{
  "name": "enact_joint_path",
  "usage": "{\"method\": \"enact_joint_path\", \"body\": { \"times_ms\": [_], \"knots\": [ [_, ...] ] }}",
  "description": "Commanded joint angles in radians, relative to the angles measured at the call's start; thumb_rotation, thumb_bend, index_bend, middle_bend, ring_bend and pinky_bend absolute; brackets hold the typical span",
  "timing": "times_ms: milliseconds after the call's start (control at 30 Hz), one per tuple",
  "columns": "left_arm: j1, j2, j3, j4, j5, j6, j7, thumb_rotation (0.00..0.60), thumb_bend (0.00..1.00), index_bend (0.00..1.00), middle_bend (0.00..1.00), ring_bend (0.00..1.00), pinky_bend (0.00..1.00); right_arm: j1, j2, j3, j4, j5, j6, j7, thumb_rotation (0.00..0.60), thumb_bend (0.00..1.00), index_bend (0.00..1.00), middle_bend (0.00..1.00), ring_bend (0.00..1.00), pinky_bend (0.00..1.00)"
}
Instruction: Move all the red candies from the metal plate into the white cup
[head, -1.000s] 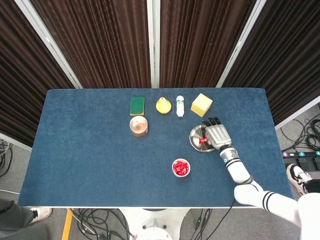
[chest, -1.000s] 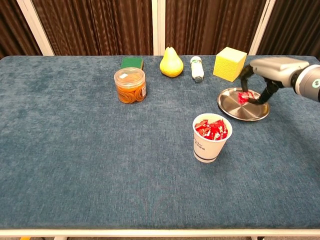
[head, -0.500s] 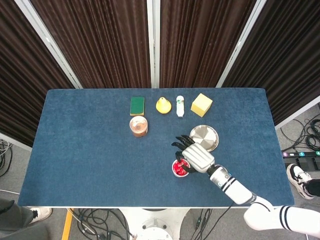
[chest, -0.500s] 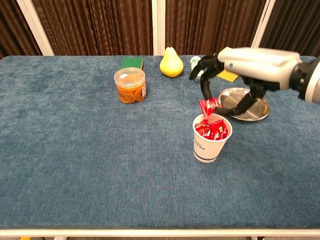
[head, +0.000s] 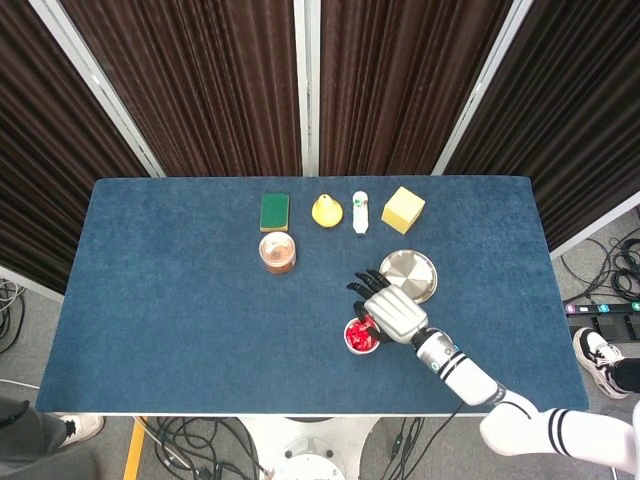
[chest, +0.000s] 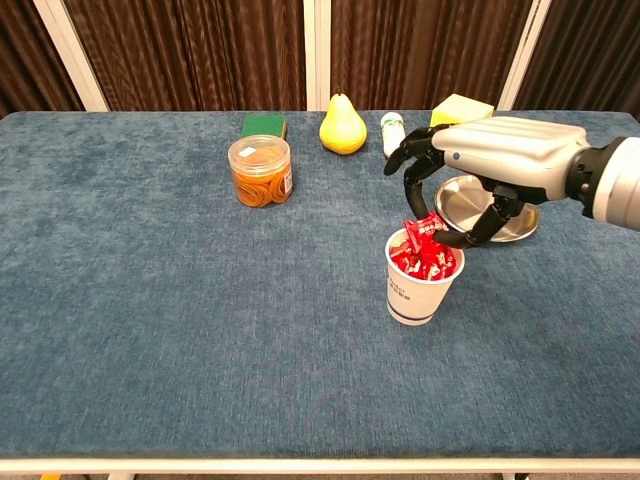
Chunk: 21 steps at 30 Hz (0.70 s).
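The white cup (chest: 417, 290) stands on the blue counter (chest: 150, 300) and is full of red candies (chest: 425, 262). The metal plate (chest: 452, 200) lies at about 2 o'clock from the cup, and the part that shows is bare and shiny. The clear jar (chest: 261, 171) at about 10 o'clock from the cup holds something orange.

The right hand (chest: 480, 170) hangs over the cup and the near edge of the plate. Its fingers (chest: 412, 160) curl down, and one red candy (chest: 423, 228) is pinched at its fingertips, right above the top of the cup. This candy just about touches the pile in the cup.

The chest view shows the pinched candy and the dark fingertips well. In the head view the right hand (head: 392, 312) covers part of the cup (head: 360, 337), but most of the red shows at about 8 o'clock from the hand. The head view shows most of the plate (head: 408, 275) from the top.

At the far side of the counter are a green sponge (chest: 263, 125), a yellow pear (chest: 342, 127), a small white bottle (chest: 392, 131) and a yellow block (chest: 460, 108). The left hand is not seen in either view.
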Motion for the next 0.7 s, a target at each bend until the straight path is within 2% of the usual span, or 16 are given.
{"method": "enact_joint_path", "body": {
  "times_ms": [33,400,700],
  "knots": [
    [0.001,0.000,0.000,0.002,-0.003,0.000,-0.002,0.600,0.07,0.18,0.11,0.08,0.15,0.005,-0.008,0.001,0.008,0.010,-0.008,-0.010,0.600,0.33,0.55,0.14,0.00,0.00],
    [-0.001,-0.005,-0.003,0.011,0.000,0.000,-0.008,0.600,0.07,0.18,0.11,0.08,0.15,0.001,0.023,-0.018,-0.033,0.014,-0.018,-0.017,0.600,0.33,0.42,0.11,0.00,0.00],
    [0.001,-0.004,-0.003,0.009,0.001,0.004,-0.008,0.600,0.07,0.18,0.11,0.08,0.15,-0.013,0.066,-0.022,-0.080,-0.013,0.003,0.043,0.600,0.33,0.39,0.10,0.00,0.00]
  ]
}}
